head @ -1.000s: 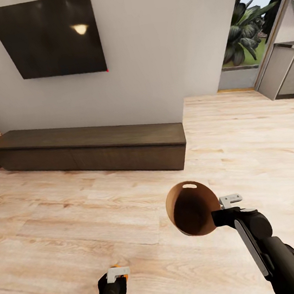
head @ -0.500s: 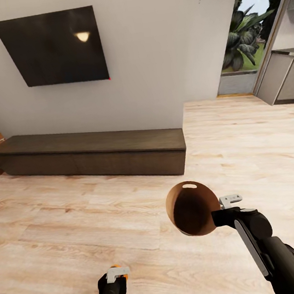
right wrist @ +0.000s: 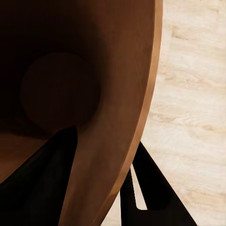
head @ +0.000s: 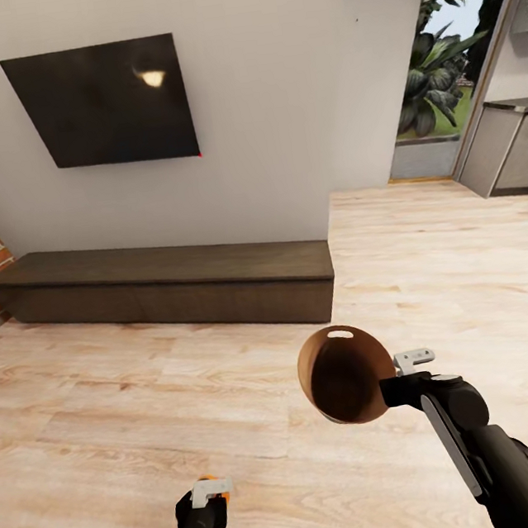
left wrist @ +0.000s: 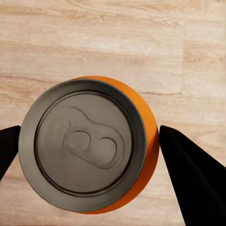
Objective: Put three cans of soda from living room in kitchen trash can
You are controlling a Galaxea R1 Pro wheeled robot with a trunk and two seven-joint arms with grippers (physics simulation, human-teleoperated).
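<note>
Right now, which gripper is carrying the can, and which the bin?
The left gripper has the orange can between its fingers. The right gripper grips the bin by its rim wall, brown inside facing the head camera.

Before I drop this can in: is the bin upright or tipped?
Roughly upright: the bin hangs from the right gripper, brown mouth facing the head camera.

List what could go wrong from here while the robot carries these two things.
1. The right tool pinches the bin by its rim alone, and the bin hangs roughly upright; a jolt might twist it loose.
2. The orange can sits between the left tool's fingers; its smooth round wall might slip.
3. The low dark cabinet stands close ahead; a wide turn might clip its corner.
</note>
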